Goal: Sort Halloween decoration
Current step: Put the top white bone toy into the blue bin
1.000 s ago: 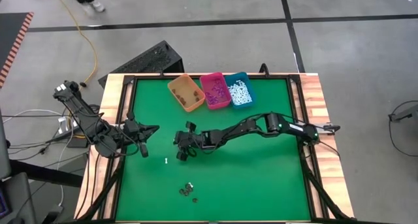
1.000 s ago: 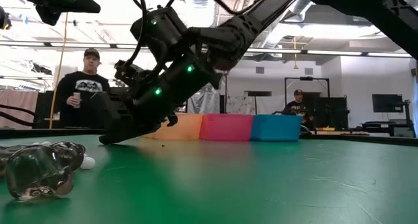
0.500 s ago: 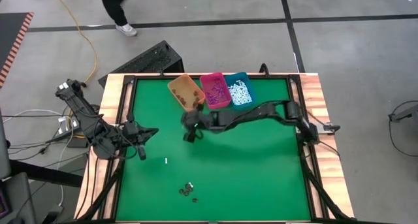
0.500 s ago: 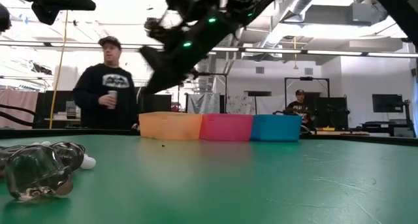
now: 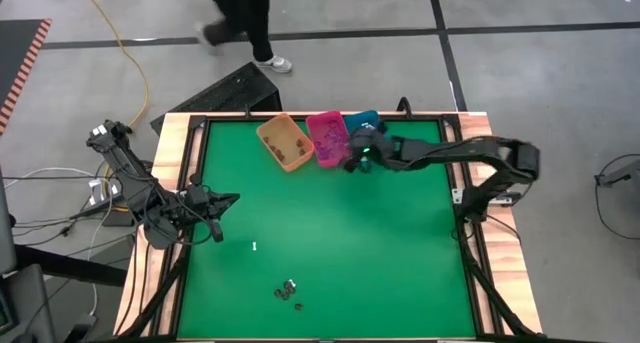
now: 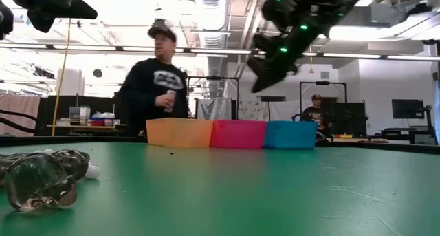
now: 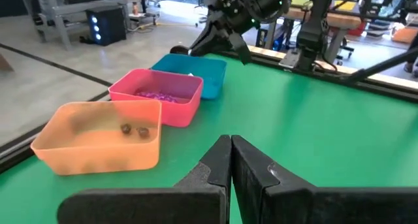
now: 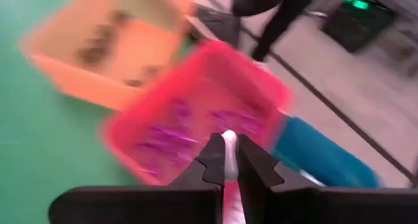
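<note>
Item: white stick point(image 8: 228, 145), pinched upright between nearly closed right fingers point(image 8: 226, 160). Position: upper centre of high view, above pink bin point(image 5: 328, 140); teal bin point(image 5: 362, 118), holding white pieces, just right. Left fingers point(image 7: 230, 160) shut, empty, left desk point(image 5: 330, 253) edge.

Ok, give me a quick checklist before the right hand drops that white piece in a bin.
1. White stick held in right hand: ok.
2. Right hand over the teal bin: not ok, it hangs at the seam with the pink bin.
3. Height above the bins: ok.
4. Left hand shut, parked away from the bins: ok.
5. Stick's tilt in the grip: cannot tell.
</note>
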You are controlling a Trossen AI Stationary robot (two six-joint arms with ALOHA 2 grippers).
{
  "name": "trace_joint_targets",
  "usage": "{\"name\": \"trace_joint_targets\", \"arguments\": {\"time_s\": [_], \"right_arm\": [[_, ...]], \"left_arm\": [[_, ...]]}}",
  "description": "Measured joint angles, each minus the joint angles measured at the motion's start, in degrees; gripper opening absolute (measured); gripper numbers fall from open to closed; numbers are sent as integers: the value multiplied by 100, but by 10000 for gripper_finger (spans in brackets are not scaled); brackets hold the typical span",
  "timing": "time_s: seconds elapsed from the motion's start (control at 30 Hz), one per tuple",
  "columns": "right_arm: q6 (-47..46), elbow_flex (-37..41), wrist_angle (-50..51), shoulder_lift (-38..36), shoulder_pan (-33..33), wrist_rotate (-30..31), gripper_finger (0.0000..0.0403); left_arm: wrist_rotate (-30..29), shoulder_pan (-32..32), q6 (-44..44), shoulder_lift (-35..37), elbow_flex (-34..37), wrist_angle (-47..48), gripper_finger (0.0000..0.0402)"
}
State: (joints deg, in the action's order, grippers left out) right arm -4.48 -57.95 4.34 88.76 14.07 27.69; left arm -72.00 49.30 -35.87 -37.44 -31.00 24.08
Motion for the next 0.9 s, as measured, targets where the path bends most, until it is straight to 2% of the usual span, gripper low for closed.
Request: {"name": "trace_joint_targets", "arguments": {"time_s": [0.07,0.17,0.3,0.47,0.67,0.77,0.83,0.9], "right_arm": [[-92,388,0,-383,279,176,46],[-481,835,-6,-735,755,130,48],[-756,1068,-1,-806,1258,-516,71],[-815,1066,-25,-682,1487,-1064,125],[-905,1038,-2,-706,1498,-1079,207],[-913,965,-391,-706,1267,-1906,227],[-921,957,-803,-702,916,-2442,230],[-921,957,-1071,-694,474,-2516,226]], "left_arm": [[-55,0,-49,1,0,0,0],[-68,0,-65,1,0,-1,0],[-72,0,-97,1,0,-5,0],[-71,0,-103,0,0,-69,0],[-71,0,-105,1,0,-78,0],[14,7,-103,1,0,-121,0],[281,7,-78,-1,0,-110,0],[644,7,-90,-58,0,15,0]]}}
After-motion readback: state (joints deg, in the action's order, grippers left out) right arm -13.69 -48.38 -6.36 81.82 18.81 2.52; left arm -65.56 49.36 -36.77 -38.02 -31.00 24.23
